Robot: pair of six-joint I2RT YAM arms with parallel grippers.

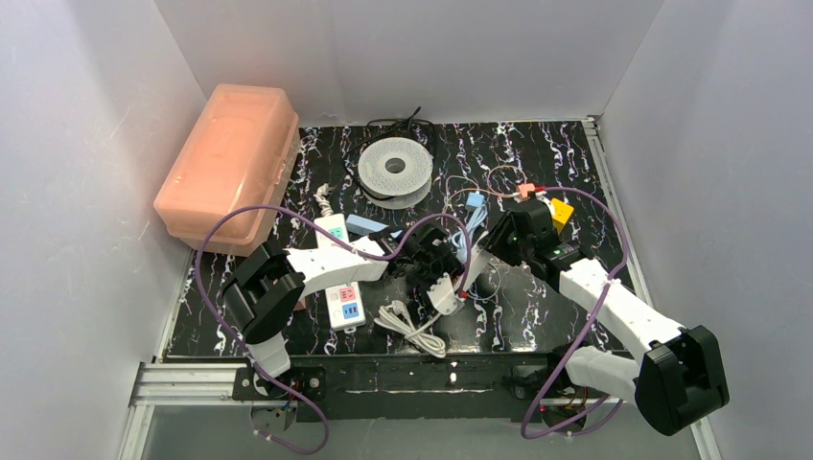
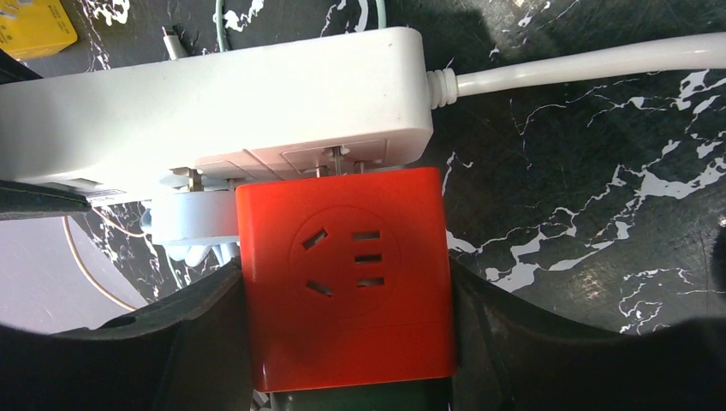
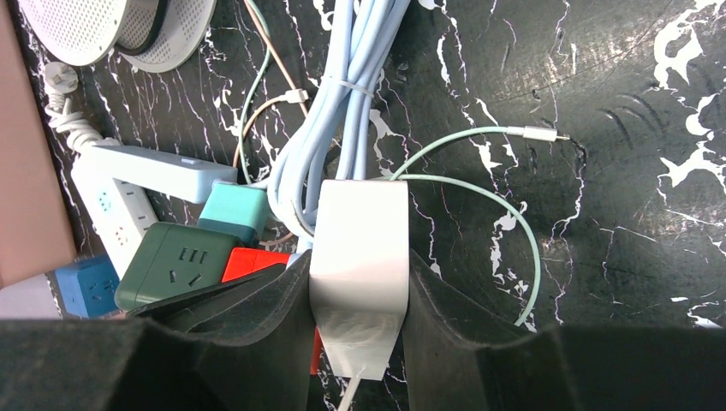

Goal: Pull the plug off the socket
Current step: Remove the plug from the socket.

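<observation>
ITEM: red plug cube (image 2: 347, 278) — mid-bench (image 1: 537, 316), prongs partly showing against white power strip (image 2: 214, 103) | left pincer (image 2: 345, 295) clamped on the cube's sides | right pincer (image 3: 358, 265) — clamped around the strip's end

A red cube plug (image 2: 347, 278), with an outlet on its outer face, is seated in the face of a long white power strip (image 2: 214, 103). Its metal prongs partly show in the narrow gap between them. Both sit near the table's middle.
</observation>
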